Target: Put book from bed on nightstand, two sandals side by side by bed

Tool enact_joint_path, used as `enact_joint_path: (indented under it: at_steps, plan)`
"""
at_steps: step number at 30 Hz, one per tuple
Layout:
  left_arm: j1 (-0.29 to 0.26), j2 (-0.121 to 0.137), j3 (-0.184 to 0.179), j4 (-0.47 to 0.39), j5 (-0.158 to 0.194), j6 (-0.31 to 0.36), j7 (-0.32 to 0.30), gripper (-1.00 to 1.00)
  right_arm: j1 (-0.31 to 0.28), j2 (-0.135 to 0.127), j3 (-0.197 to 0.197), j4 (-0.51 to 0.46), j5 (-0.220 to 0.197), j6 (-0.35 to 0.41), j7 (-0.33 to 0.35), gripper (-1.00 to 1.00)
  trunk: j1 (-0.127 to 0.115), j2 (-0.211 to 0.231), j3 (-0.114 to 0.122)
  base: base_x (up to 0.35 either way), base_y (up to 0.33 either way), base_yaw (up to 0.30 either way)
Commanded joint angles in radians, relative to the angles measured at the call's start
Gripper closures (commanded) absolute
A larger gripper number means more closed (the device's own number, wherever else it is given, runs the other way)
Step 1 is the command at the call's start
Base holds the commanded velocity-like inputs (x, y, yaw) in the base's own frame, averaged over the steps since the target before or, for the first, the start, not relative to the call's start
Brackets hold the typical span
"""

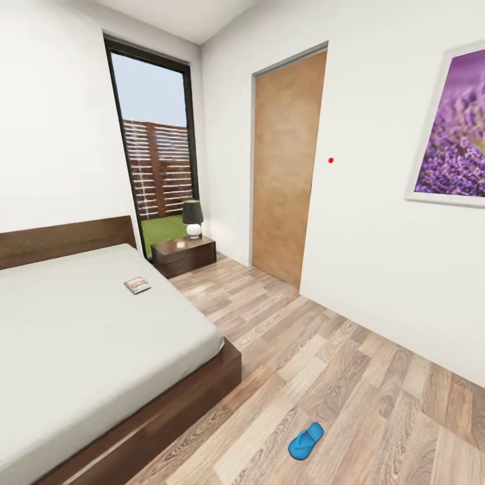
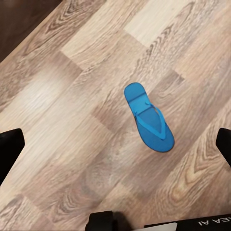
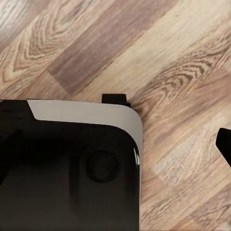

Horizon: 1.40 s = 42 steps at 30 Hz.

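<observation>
1. Here, one flat bright blue flip-flop sandal (image 1: 306,440) lies on the brown wood-plank floor (image 1: 350,377), low in the head frame, right of centre, well apart from the dark-framed bed (image 1: 135,417).
2. Left wrist frame: same sandal (image 2: 148,117) sits centre-right, long axis running upper left to lower right, between the left gripper's (image 2: 115,147) dark fingertips (image 2: 9,149) at either edge. Jaws wide apart, nothing held; this arm looks nearer.
3. Right jaws: cannot tell.
4. Small light-coloured paperback book (image 1: 137,285) rests on the pale mattress, toward the low dark-brown nightstand (image 1: 183,254).
</observation>
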Motion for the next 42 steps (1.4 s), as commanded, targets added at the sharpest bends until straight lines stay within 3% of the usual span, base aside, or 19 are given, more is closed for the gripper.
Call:
enact_joint_path:
  at_steps: [1,26,42]
  plan:
    - [-0.001,0.000,-0.001,0.001,-0.008,-0.003,0.001,-1.00,0.000,0.000,0.000,0.000,0.000,-0.002,0.003,-1.00,0.000,0.000,-0.001,0.048,-0.063,0.037]
    - [-0.001,0.000,0.000,0.000,-0.007,-0.005,0.001,-1.00,0.000,-0.001,0.002,0.000,0.003,-0.003,0.003,-1.00,0.000,0.000,-0.001,0.122,-0.135,0.064]
    - [0.000,-0.001,0.005,-0.001,-0.005,-0.021,0.007,-1.00,0.000,-0.001,0.002,0.000,0.005,-0.002,0.003,-1.00,0.000,0.000,-0.001,-0.085,-0.021,0.001]
